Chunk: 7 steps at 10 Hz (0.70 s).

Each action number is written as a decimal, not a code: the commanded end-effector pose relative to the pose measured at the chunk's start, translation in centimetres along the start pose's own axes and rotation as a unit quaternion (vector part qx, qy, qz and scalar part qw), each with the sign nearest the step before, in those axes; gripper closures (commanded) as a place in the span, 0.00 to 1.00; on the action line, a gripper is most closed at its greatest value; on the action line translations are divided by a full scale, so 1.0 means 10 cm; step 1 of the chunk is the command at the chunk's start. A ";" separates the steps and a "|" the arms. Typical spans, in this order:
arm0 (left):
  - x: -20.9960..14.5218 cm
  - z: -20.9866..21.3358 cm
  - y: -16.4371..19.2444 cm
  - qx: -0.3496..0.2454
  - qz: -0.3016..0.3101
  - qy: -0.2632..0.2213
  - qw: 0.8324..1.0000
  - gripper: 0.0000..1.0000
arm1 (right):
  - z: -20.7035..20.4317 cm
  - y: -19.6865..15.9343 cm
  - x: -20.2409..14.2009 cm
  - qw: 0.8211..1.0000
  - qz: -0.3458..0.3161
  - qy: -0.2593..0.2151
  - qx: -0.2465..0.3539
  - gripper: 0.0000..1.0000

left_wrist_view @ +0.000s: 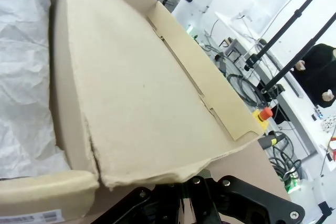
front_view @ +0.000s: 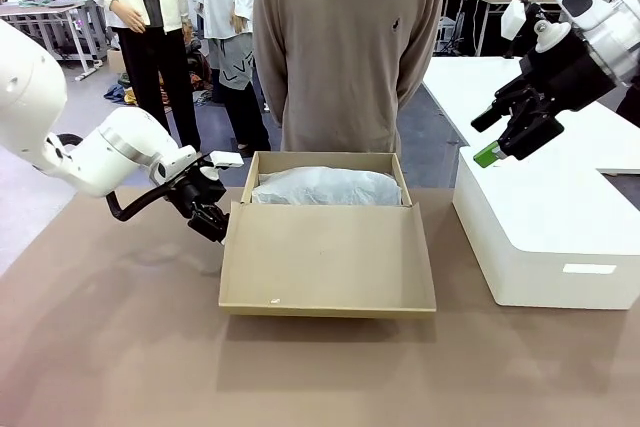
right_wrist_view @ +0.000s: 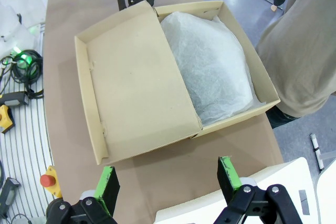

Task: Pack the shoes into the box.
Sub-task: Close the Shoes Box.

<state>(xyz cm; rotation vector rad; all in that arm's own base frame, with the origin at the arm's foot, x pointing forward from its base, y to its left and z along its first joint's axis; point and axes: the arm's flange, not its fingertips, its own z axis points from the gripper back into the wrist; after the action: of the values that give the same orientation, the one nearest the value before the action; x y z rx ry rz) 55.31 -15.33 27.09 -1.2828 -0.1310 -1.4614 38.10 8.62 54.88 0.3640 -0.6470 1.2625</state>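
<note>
Front view: the box sits at table centre, white tissue paper mounded inside, lid flap open. At nine o'clock, the left gripper is clamped shut against the lid's corner; at two o'clock, the right gripper hangs wide. Lifting evenly should close it cleanly.

White tissue paper covers the box's contents; we cannot see beneath it. Left gripper jaws shut against the flap.
</note>
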 end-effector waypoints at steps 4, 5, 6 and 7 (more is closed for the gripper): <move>0.04 -0.01 -0.14 -0.023 0.034 -0.071 0.997 1.00 | 0.00 -0.02 0.00 1.000 0.011 -0.016 0.006 0.00; 0.06 -0.02 -0.21 -0.012 0.042 -0.076 0.996 1.00 | 0.00 -0.02 0.00 1.000 0.011 -0.016 0.006 0.00; 0.09 -0.06 -0.30 0.006 0.049 -0.080 0.996 1.00 | 0.00 -0.02 0.00 1.000 0.011 -0.016 0.006 0.00; 0.11 -0.11 -0.39 0.028 0.055 -0.084 0.995 1.00 | 0.00 -0.02 0.00 1.000 0.011 -0.016 0.006 0.00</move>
<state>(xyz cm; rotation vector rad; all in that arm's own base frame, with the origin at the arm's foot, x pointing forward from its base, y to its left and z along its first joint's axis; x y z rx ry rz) 53.97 -15.00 28.42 -1.3756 -0.1641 -1.2991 38.10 8.62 54.88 0.3640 -0.6469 1.2625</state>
